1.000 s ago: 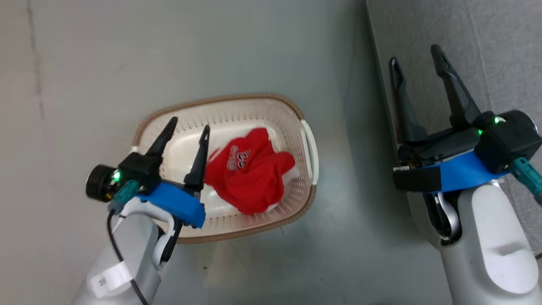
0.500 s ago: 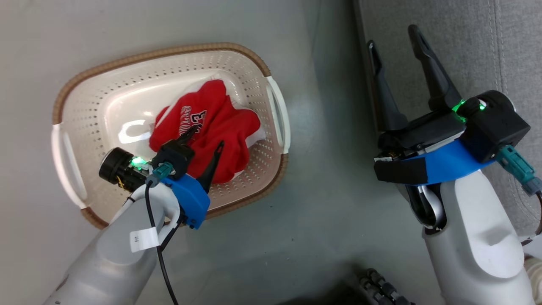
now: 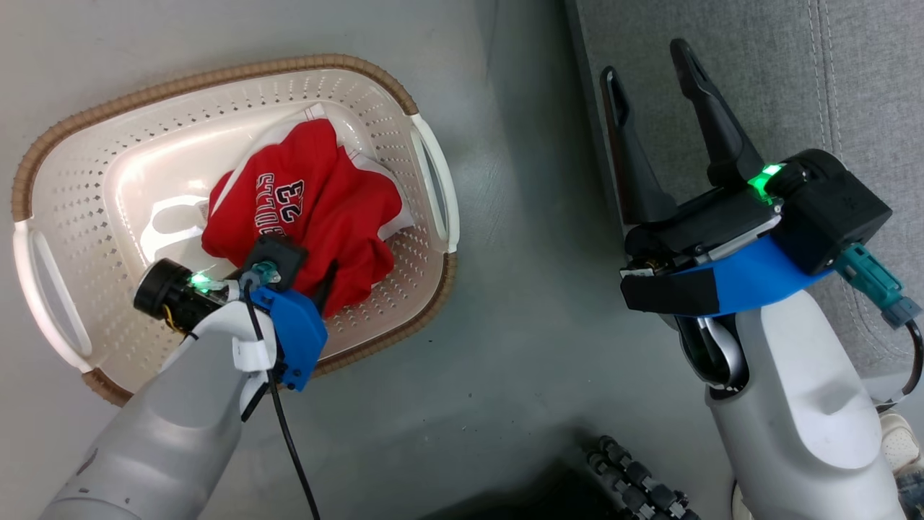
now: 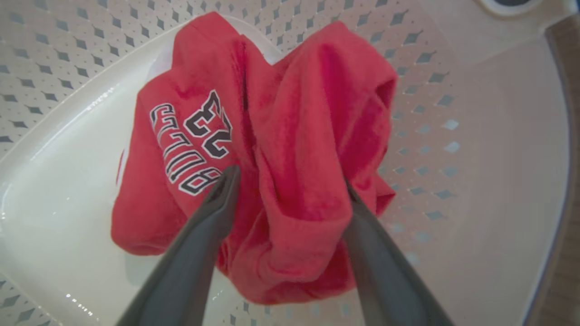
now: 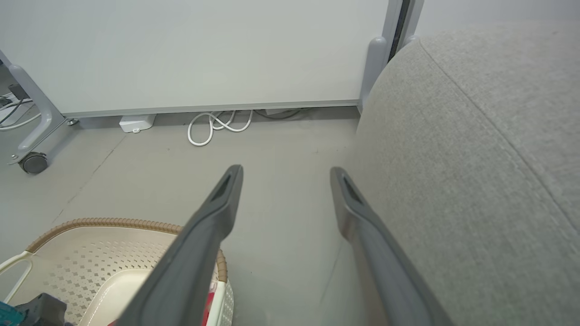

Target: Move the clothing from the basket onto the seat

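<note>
Here the clothing (image 3: 310,209) lies bunched in the basket (image 3: 216,72), nearer the handle (image 3: 433,180) that faces the seat (image 3: 852,72). It is a red heap with white trim, and a black 23 with a line of lettering shows on top. The basket stands on the grey floor (image 3: 505,361), near the seat but apart from it.

The left end effector (image 4: 290,181) is down inside the basket with its jaws spread wide. In the left wrist view its two fingers (image 4: 199,235) straddle a thick fold of the red cloth, but they are not closed on it.

The right end effector (image 3: 644,61) hangs over the seat's near edge, jaws wide and empty. In its wrist view a white cable (image 5: 217,124) lies coiled at the foot of the wall.
</note>
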{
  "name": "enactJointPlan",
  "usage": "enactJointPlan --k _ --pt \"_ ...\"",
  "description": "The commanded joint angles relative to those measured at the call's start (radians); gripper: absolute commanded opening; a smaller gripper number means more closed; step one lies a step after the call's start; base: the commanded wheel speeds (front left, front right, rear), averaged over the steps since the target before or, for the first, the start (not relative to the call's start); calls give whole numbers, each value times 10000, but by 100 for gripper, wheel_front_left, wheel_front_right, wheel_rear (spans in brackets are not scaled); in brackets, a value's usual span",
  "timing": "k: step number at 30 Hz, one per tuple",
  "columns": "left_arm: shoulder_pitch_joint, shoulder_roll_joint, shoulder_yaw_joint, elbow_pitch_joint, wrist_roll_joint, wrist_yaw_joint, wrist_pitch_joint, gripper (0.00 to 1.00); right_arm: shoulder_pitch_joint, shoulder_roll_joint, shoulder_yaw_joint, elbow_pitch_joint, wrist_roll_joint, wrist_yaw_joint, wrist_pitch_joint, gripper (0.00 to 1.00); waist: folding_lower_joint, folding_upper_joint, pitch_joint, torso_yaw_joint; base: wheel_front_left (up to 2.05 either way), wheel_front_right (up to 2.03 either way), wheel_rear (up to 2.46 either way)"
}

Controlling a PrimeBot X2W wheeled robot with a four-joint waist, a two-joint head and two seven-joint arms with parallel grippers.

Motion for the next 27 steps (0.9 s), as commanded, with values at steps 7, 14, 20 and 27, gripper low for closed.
enactJointPlan --k 7,14,20,27 --pt "-421 -209 -169 846 -173 -10 595 45 -128 23 29 -110 91 1 -47 100 -1 0 45 -18 0 0 0" --pt "-533 -436 -391 1115 -351 -10 566 0 -142 25 -20 -110 106 1 -48 100 -1 0 -12 33 0 0 0" --pt "-575 -495 -534 1168 -560 -10 422 0 -134 25 -57 -122 26 1 -47 100 -1 0 -58 55 0 0 0" --pt "-537 -578 -764 1253 -806 -10 354 0 -119 24 -44 -11 21 1 -46 100 -1 0 -233 118 0 0 0"
